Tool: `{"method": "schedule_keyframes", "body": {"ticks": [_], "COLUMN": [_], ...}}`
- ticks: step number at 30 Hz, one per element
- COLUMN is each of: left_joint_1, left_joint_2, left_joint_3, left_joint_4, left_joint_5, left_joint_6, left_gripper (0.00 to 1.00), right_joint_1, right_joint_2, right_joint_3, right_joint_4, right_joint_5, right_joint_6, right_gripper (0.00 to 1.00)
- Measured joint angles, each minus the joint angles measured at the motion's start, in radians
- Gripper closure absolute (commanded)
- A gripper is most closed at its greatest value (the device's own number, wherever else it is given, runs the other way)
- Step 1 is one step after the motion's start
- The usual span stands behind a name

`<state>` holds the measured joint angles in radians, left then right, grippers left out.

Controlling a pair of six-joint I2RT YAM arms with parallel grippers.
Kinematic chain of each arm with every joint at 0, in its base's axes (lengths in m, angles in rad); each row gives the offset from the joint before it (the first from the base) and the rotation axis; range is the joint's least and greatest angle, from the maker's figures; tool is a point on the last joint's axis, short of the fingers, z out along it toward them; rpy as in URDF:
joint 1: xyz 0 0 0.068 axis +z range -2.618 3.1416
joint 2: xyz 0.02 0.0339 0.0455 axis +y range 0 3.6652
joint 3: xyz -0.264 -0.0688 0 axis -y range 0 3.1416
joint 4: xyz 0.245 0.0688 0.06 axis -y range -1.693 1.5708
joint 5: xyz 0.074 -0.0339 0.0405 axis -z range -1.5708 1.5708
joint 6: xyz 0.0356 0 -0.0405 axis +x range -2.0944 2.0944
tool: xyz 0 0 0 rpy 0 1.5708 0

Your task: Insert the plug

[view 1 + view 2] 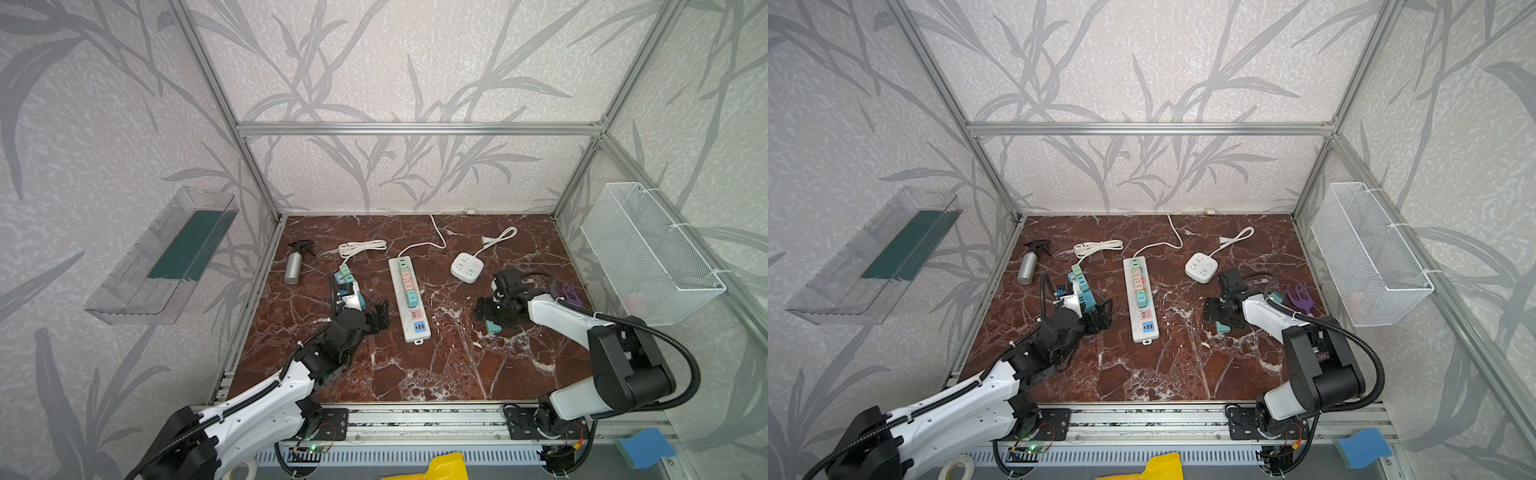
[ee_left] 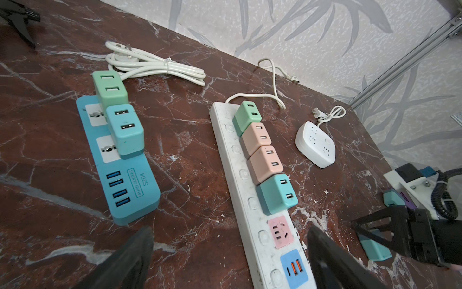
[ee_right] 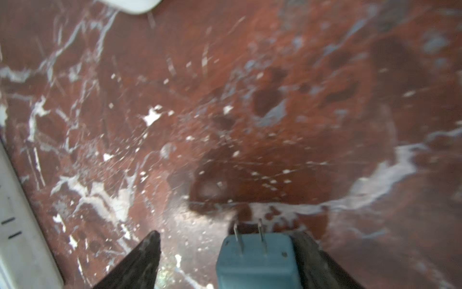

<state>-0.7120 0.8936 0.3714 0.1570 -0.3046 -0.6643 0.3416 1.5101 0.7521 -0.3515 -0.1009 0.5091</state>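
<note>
Both top views: the right hand (image 1: 484, 316) sits low over the bench (image 1: 436, 374), and the teal plug (image 1: 493, 328) lies on the bench right at its fingertips. The white power strip (image 1: 400, 309) is well apart from that hand, and its pink socket (image 1: 417, 314) is unoccupied. The left hand (image 1: 380, 318), jaws apart and empty, hovers just beside the strip. Left wrist view: the pink socket lies just ahead of the left hand's spread fingers (image 2: 130, 260), and the plug rests flat beneath the right hand. Right wrist view: the right hand's jaws stand apart. The plug leans against one finger, the other finger (image 3: 145, 257) is clear of it, and nothing is clamped. The prongs (image 3: 247, 234) point forward past the fingertips. The body's long axis is judged to run along the fingers, near level with the bench rather than downward. Risks: closing from this offset may shove or twist the plug and give a skewed grip. The prongs must also be turned down to face the socket, or they may strike its face, bend or slide the strip.
</note>
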Motion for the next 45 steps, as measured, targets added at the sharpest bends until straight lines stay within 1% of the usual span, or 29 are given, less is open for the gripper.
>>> {"method": "schedule_keyframes", "body": {"ticks": [4,8,12,16,19,23,28,31,34,39,42,45], "left_joint_1": [0.000,0.000,0.000,0.000,0.000,0.000,-0.006,-0.020,-0.044,-0.081,-0.109,-0.156], "left_joint_2": [0.013,0.011,0.003,0.009,0.046,0.106,0.146,0.198,0.277,0.366,0.413,0.470], "left_joint_3": [0.018,0.023,0.023,0.041,0.084,0.148,0.197,0.243,0.332,0.447,0.496,0.549], "left_joint_4": [-0.001,-0.015,-0.030,-0.035,-0.038,-0.038,-0.037,-0.045,-0.052,-0.030,-0.029,-0.042], "left_joint_5": [0.016,0.022,0.023,0.036,0.059,0.095,0.120,0.124,0.127,0.131,0.138,0.129], "left_joint_6": [-0.001,0.000,0.000,0.000,0.004,0.011,0.022,0.040,0.063,0.094,0.128,0.181], "left_gripper": [0.05,0.05,0.05,0.05,0.06,0.06,0.08,0.08,0.08,0.08,0.08,0.07], "right_joint_1": [0.112,0.200,0.248,0.245,0.243,0.243,0.240,0.206,0.141,0.043,0.023,0.018], "right_joint_2": [0.050,0.116,0.108,0.046,-0.026,-0.098,-0.167,-0.173,-0.160,-0.062,-0.047,-0.086], "right_joint_3": [0.044,0.119,0.132,0.102,0.060,0.001,-0.105,-0.129,-0.121,-0.038,-0.010,-0.008], "right_joint_4": [0.013,0.008,-0.010,-0.043,-0.064,-0.095,-0.116,-0.117,-0.108,-0.103,-0.100,-0.105], "right_joint_5": [0.013,-0.002,0.010,0.048,0.072,0.099,0.127,0.125,0.119,0.095,0.077,0.066], "right_joint_6": [-0.003,-0.055,-0.096,-0.107,-0.104,-0.073,-0.037,-0.034,-0.031,-0.032,-0.039,-0.046], "right_gripper": [0.23,0.17,0.15,0.14,0.15,0.16,0.16,0.16,0.17,0.19,0.20,0.20]}}
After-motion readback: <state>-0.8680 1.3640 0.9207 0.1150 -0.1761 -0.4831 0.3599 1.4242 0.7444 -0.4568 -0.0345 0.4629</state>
